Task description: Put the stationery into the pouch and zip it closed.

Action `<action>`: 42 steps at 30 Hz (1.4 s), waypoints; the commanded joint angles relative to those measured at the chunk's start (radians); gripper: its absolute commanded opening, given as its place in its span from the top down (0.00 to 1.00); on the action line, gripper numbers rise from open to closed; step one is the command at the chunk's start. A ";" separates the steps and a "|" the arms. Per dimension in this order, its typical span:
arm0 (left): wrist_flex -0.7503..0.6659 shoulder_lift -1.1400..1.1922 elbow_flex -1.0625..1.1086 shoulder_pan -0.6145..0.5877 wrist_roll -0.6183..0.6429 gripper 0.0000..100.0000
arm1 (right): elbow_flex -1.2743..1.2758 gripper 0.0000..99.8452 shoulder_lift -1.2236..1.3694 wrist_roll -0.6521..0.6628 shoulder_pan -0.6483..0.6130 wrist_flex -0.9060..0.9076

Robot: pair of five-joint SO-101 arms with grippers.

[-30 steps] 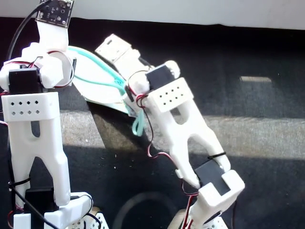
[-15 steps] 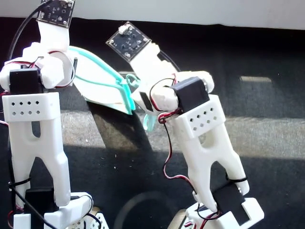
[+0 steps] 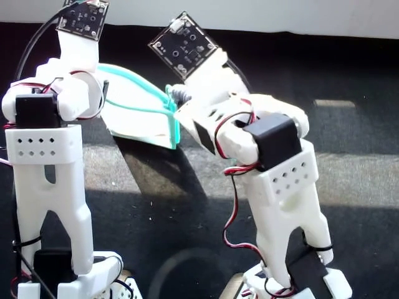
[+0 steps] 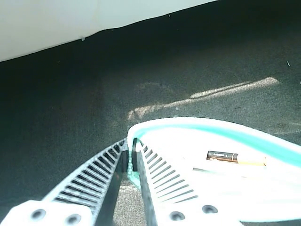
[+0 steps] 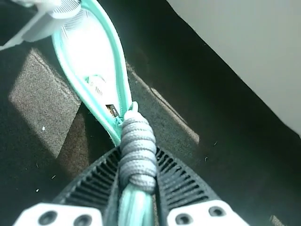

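The white pouch (image 3: 134,104) with teal zip edging hangs between the two arms above the dark table. My left gripper (image 4: 130,147) is shut on one end of the pouch (image 4: 197,141), and a brown pen-like item (image 4: 235,157) lies inside. At the pouch's other end, my right gripper (image 5: 137,151) is shut on the grey knotted zip pull (image 5: 138,141), with a teal tassel trailing between the fingers. The pouch's (image 5: 91,52) mouth looks partly open, with small dark items (image 5: 111,110) near the slider. In the high view the right gripper (image 3: 179,96) holds the pull beside the pouch's teal corner.
The table is covered by a dark mat (image 3: 349,112) crossed by sunlit bands (image 3: 355,171). A white wall (image 3: 312,12) runs along the far edge. The left arm's white body (image 3: 47,162) and the right arm's body (image 3: 280,187) stand close together at the front.
My right arm has swung right and lifted its wrist, drawing the zip pull along the pouch's edge; the hanging teal tassel has gone from the high view. The left arm has barely shifted.
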 commanded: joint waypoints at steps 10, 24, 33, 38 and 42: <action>0.017 -0.005 -0.005 0.035 0.005 0.99 | 0.018 0.99 0.058 -0.003 0.016 0.001; 0.018 -0.005 -0.004 0.030 0.005 0.99 | 0.022 0.85 0.255 -0.008 0.016 -0.021; 0.018 -0.005 -0.004 0.028 0.005 0.99 | 0.022 0.91 0.294 -0.003 0.016 -0.007; 0.018 -0.005 -0.004 0.028 0.005 0.99 | 0.022 0.81 0.294 -0.011 0.030 0.070; 0.017 -0.005 -0.004 0.028 0.005 0.99 | 0.028 0.77 0.294 -0.011 0.031 0.094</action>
